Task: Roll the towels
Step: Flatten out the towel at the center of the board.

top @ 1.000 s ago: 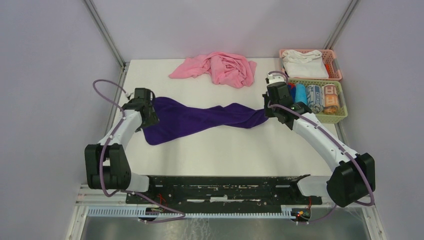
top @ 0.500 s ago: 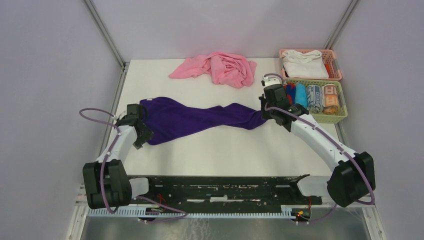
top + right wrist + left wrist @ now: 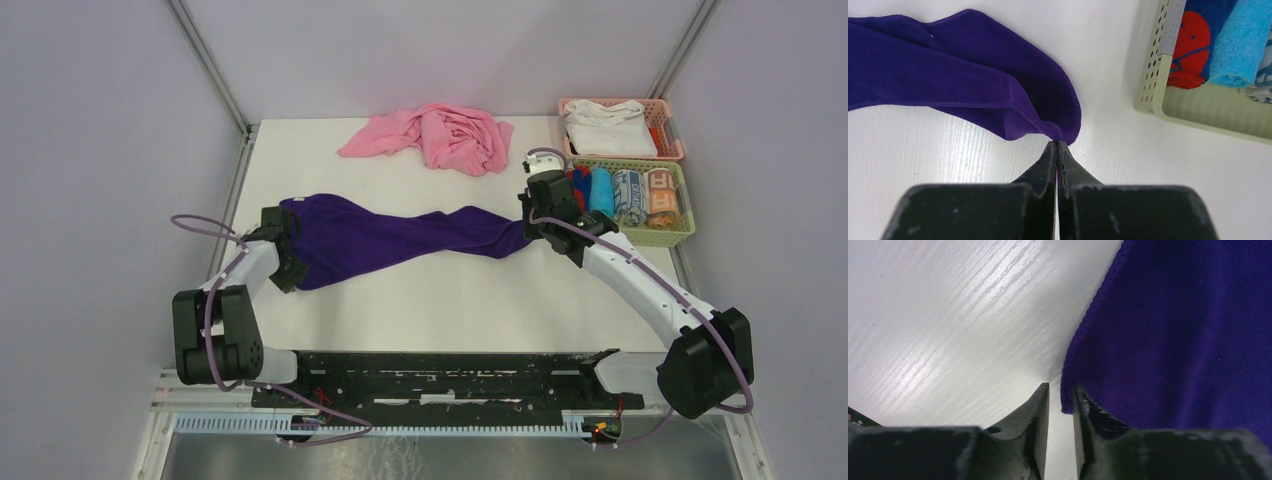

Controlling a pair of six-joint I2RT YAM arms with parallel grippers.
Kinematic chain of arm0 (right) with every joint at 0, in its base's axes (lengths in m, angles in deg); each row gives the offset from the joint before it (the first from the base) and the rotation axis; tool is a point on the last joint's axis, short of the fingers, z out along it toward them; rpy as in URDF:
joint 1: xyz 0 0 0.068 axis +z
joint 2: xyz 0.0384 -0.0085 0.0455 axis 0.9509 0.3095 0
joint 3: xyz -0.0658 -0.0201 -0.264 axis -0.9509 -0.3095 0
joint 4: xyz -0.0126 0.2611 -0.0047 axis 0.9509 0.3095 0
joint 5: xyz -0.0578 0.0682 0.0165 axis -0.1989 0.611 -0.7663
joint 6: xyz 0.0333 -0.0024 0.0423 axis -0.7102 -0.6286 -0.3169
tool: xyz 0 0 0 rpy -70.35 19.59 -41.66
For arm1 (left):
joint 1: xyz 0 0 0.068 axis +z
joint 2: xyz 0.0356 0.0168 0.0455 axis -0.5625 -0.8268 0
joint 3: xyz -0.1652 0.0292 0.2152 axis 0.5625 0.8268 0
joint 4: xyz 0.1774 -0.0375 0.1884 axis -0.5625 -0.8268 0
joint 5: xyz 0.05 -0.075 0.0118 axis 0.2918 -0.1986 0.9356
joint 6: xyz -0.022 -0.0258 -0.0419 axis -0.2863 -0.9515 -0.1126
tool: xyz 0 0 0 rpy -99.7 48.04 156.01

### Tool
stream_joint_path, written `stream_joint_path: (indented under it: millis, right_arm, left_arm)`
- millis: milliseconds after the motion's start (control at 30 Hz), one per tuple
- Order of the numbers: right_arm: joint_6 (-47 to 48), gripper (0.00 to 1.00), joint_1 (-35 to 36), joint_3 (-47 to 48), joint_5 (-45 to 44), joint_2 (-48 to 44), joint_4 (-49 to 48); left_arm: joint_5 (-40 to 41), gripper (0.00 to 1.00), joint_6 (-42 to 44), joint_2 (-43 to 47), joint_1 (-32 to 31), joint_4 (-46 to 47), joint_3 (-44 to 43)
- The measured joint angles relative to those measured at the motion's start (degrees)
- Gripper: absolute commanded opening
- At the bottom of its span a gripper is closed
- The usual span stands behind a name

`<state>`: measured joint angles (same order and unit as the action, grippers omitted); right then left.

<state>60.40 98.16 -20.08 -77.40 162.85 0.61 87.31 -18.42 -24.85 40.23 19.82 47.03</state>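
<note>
A purple towel [image 3: 400, 238] lies stretched left to right across the white table [image 3: 450, 300]. My left gripper [image 3: 288, 260] is at its near left corner; in the left wrist view the gripper [image 3: 1060, 388] stands narrowly open with the towel's [image 3: 1173, 340] corner tip between the fingertips. My right gripper [image 3: 530, 228] is at the towel's right end; in the right wrist view the gripper [image 3: 1056, 143] is shut on a pinch of the towel's [image 3: 973, 65] edge. A crumpled pink towel [image 3: 440, 135] lies at the back of the table.
A green basket [image 3: 640, 238] with several rolled towels [image 3: 625, 195] stands at the right edge, close to my right gripper; its rim shows in the right wrist view [image 3: 1154, 85]. A pink basket [image 3: 670, 128] with white cloth stands behind it.
My left gripper has left the towel's far left corner, swung toward the near edge, then come back in to the near left corner. The right gripper has barely moved.
</note>
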Motion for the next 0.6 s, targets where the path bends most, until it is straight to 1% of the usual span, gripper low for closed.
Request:
stream_joint_path:
  millis: [67,100,233,333,400,500,600]
  right_arm:
    - [0.09,0.0,0.0,0.0,-0.09,0.0,-0.02]
    - [0.11,0.0,0.02,0.0,-0.13,0.0,-0.02]
    - [0.13,0.0,0.0,-0.07,-0.85,0.0,0.0]
    - [0.13,0.0,0.02,-0.09,-1.44,0.0,0.09]
    - [0.15,0.0,0.0,-0.09,-1.79,0.0,0.28]
    - [0.37,0.0,0.02,-0.07,-3.02,0.02,0.96]
    - [0.76,0.0,0.0,0.63,-4.74,0.28,2.56]
  left_arm:
    - [0.02,0.09,-0.42,-0.57,0.02,0.33,0.02]
    - [0.09,0.04,-0.7,-0.7,0.02,0.42,0.0]
    - [0.81,0.03,-1.27,-0.59,0.24,0.42,-0.07]
    - [1.86,0.03,-1.2,0.66,2.08,-1.2,-1.9]
    - [3.19,0.03,-0.79,2.03,4.02,-2.69,-5.62]
    - [5.18,0.03,0.76,4.17,6.84,-3.43,-14.67]
    - [6.16,0.03,1.33,5.55,8.13,-3.43,-21.62]
